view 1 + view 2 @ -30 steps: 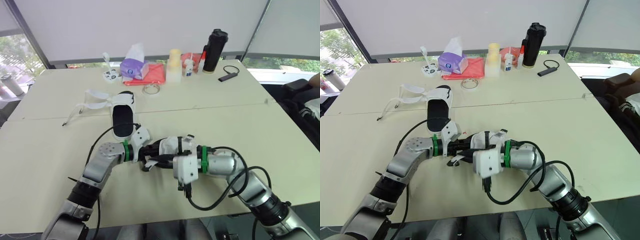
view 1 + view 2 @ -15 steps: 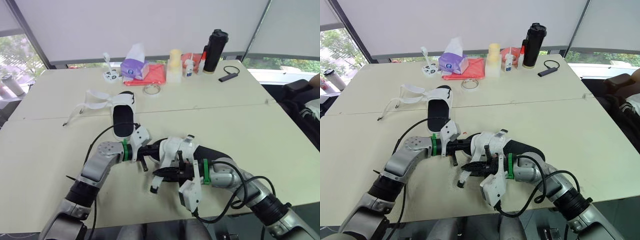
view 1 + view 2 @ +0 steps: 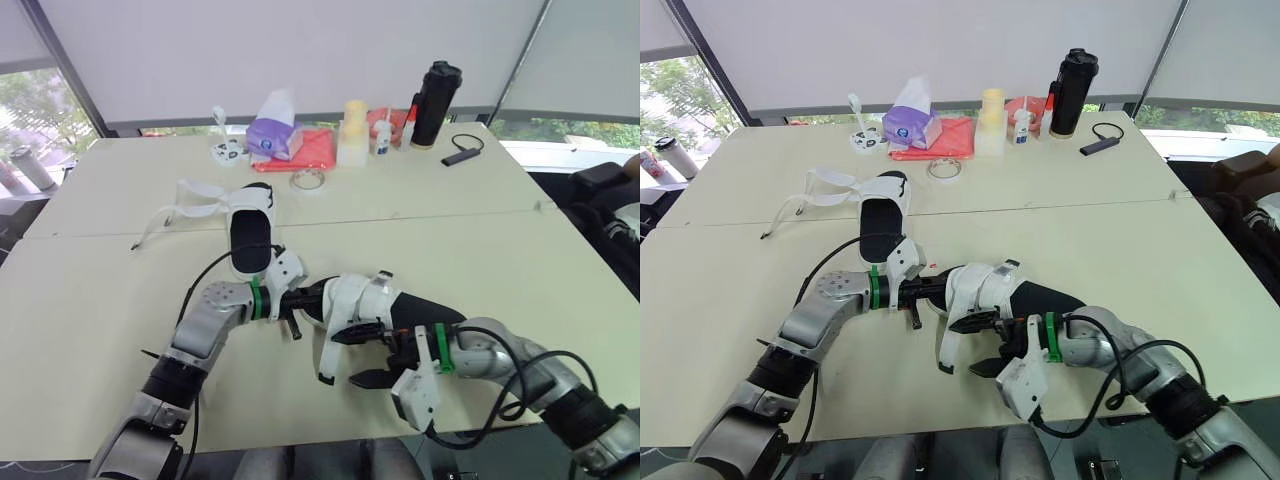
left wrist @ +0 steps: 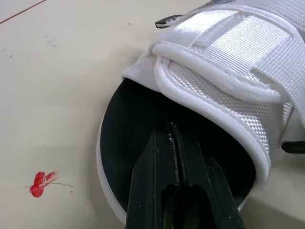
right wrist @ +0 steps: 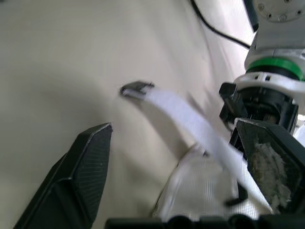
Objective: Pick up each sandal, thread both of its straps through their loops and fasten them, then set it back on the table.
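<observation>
Near sandal: a white-strapped, black-soled sandal (image 3: pixel 368 298) lies by the tabletop's (image 3: pixel 90 300) front edge, about midway along.
Left end effector (image 4: pixel 170 131): fingers pressed together, tips at that sandal's black insole under its white strap.
Right end effector (image 3: pixel 360 358): spread wide, with the loose white strap (image 5: pixel 183 117) between its fingers, ungripped.
Other sandal: a matching sandal (image 3: pixel 248 235) lies left of centre, farther back, with its straps undone.

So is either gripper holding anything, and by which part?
Right gripper is open, holding nothing. Left gripper is shut against the black footbed of the white-strapped sandal; a grip cannot be told.
</observation>
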### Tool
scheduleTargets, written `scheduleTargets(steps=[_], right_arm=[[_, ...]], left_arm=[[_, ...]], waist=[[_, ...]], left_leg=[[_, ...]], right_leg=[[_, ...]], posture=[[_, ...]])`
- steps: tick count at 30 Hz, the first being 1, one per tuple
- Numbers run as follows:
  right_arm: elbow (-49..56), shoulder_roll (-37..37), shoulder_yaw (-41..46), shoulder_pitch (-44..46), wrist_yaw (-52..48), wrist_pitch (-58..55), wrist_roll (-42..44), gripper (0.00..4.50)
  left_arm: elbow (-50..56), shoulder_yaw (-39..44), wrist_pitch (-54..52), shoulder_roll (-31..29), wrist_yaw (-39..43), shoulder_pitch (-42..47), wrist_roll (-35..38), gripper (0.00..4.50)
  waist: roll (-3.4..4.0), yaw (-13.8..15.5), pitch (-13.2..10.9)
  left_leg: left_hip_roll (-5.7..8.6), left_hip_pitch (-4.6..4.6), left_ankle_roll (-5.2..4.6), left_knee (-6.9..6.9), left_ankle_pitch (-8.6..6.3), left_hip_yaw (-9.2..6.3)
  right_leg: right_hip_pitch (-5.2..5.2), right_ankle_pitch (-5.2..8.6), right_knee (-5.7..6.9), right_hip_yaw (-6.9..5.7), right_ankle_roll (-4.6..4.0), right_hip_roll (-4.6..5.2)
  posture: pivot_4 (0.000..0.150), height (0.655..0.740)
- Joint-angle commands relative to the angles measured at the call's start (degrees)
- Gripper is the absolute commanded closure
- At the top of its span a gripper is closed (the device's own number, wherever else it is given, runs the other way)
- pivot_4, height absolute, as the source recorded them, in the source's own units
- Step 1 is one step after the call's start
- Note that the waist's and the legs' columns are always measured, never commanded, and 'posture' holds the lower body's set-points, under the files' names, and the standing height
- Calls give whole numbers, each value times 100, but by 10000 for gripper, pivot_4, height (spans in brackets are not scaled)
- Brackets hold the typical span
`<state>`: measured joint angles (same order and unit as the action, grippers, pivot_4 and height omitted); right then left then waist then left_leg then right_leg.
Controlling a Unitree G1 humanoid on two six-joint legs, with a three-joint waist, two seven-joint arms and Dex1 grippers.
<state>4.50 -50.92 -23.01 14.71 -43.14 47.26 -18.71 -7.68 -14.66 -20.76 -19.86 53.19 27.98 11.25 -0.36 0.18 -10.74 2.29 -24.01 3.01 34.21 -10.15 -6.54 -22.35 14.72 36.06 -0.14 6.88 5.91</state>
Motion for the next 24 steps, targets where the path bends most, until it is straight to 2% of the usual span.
scheduleTargets(steps=[1, 3, 8, 13, 21, 24], right_arm=[[461, -609, 293, -552, -394, -370, 855, 808], [621, -774, 421, -769, -534, -755, 1263, 808], [669, -755, 601, -840, -716, -1174, 1422, 808], [321, -406, 700, -340, -879, -2541, 1433, 808], [225, -201, 825, -166, -1041, -2962, 1461, 808], [637, -366, 974, -372, -1338, -3436, 1888, 808]], left_arm=[[-7, -153, 117, 72, 74, 9, -74, 45000], [85, -194, 102, 95, 143, -13, -46, 45000], [328, -228, 25, -3, 348, -93, 5, 45000], [718, -256, -94, -299, 717, -243, 171, 45000], [829, -234, -149, -360, 692, -283, 177, 45000], [656, -234, -62, -264, 576, -207, 108, 45000]], waist=[[-2, 45, 0], [-6, 54, -1], [-5, 37, -1], [-8, 12, -3], [-11, 23, -5], [-10, 33, -5]], left_leg=[[0, 1, 0, 0, 0, 1], [-1, 0, 0, 0, 0, 0], [-5, 2, 0, 0, 0, 3], [-6, 2, 0, 0, 0, 4], [-7, 2, 0, 1, -1, 4], [-7, 1, 1, 1, -1, 4]], right_leg=[[1, 0, -1, 1, 0, 0], [4, 2, -4, 1, 0, 1], [0, 1, -2, 2, -2, 0], [-3, 0, -1, 3, -4, -1], [-3, 0, -2, 2, -5, -1], [-4, 0, -2, 2, -5, -1]], posture=[[1500, 7400], [1500, 7400], [1500, 7400], [1500, 7400], [1500, 7400], [1500, 7400]])
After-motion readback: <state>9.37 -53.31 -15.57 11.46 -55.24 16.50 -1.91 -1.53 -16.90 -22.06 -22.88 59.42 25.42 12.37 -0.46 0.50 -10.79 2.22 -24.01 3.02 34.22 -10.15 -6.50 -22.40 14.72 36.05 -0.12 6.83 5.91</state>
